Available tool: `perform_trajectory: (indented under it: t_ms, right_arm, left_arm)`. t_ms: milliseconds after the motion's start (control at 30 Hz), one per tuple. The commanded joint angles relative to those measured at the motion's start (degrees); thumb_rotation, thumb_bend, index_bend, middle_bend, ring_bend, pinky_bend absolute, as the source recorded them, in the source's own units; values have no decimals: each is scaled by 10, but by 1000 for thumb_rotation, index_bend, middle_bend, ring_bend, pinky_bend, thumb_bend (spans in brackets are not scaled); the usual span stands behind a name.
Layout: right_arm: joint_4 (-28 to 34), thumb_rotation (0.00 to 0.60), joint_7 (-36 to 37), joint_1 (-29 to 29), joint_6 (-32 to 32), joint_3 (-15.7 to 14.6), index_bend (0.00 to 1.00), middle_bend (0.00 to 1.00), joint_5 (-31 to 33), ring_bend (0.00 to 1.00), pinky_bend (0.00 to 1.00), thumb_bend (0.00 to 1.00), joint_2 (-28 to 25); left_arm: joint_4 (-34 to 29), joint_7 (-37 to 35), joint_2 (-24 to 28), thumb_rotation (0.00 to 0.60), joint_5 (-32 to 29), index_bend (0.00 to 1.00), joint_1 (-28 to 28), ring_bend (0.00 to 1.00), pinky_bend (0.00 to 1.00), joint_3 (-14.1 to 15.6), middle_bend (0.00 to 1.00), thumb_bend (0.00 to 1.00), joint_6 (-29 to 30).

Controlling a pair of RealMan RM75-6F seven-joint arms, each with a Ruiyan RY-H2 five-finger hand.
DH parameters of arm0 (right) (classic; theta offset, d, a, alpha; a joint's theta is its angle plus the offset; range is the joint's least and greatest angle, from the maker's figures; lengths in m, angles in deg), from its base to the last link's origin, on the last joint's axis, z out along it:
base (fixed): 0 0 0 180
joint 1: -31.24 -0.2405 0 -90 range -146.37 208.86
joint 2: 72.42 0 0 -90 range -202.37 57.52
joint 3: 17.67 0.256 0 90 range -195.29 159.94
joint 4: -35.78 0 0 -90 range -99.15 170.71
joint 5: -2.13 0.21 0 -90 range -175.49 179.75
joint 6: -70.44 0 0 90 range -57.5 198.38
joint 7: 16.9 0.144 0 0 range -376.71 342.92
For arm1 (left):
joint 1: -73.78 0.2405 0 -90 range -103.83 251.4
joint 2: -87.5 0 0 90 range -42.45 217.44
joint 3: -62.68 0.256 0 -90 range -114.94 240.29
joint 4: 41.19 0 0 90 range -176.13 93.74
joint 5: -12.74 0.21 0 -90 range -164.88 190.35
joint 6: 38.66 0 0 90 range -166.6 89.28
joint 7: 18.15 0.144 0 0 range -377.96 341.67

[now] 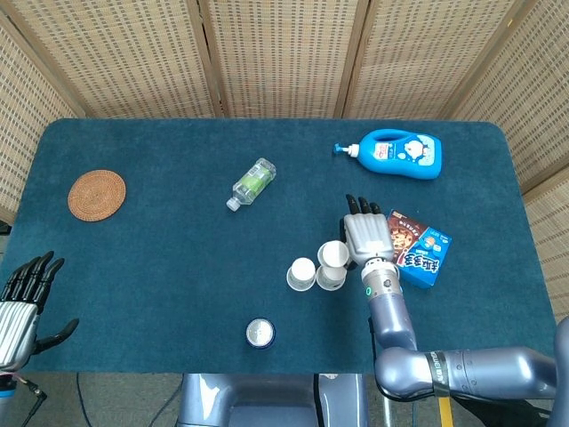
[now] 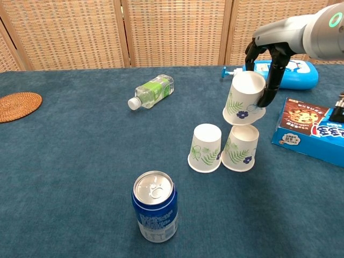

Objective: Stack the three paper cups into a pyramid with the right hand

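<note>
**Third cup hangs over the base pair, off-centre and tilted**

The robot's right hand (image 2: 267, 64) holds the third paper cup (image 2: 244, 99) just above the two base cups on the blue worktop (image 2: 80, 161), its fingers (image 2: 270, 80) wrapped around the cup's far side. The left base cup (image 2: 205, 148) and the right base cup (image 2: 240, 147) stand mouth-down, side by side and touching or nearly so. The held cup is also inverted, its closed bottom upward and its open mouth down; its long axis leans off vertical, with the closed bottom tipped toward the camera in the chest view.

The risk lies in where it hangs. In both views the cup sits over the right base cup rather than over the seam between the two. Let go here, it would probably rest on one cup alone, or slide off its rim. The tilt adds to that: one edge of the mouth would land first and could nudge a light base cup aside. The dark fingers at the held cup's side could also catch the right base cup on withdrawal.

The left hand (image 1: 20, 307) hovers at the worktop's near edge, fingers spread, holding nothing.
</note>
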Motion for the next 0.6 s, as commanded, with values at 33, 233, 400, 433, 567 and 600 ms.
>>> perform_trajectory:
  t_ms: [33,233,400,433,567,600]
  right_arm:
    - [9,600,1,-2,4,6,621,100,9,0,154,110,-1]
    - [26,600,5,-9,4,18,620,100,32,0,154,110,2]
    - [24,600,10,-13,-1,17,620,99,39,0,154,110,10]
    - [24,600,12,-13,-3,16,620,99,39,0,154,110,11]
    - [20,600,16,-16,-5,12,620,99,35,0,153,110,20]
    - [19,600,17,-17,-5,12,620,99,34,0,153,110,22]
  left_arm:
    - [0,0,0,600,1,0,1,0,63,0,0,236,2]
    - [0,-2,1,600,2,3,1,0,63,0,0,236,2]
    - [1,-5,1,600,4,2,3,0,63,-1,0,236,6]
    - [1,-5,1,600,4,2,3,0,63,-1,0,236,6]
    - [1,-5,1,600,5,3,3,0,63,0,0,237,6]
    - [1,-4,1,600,6,3,3,0,63,0,0,237,5]
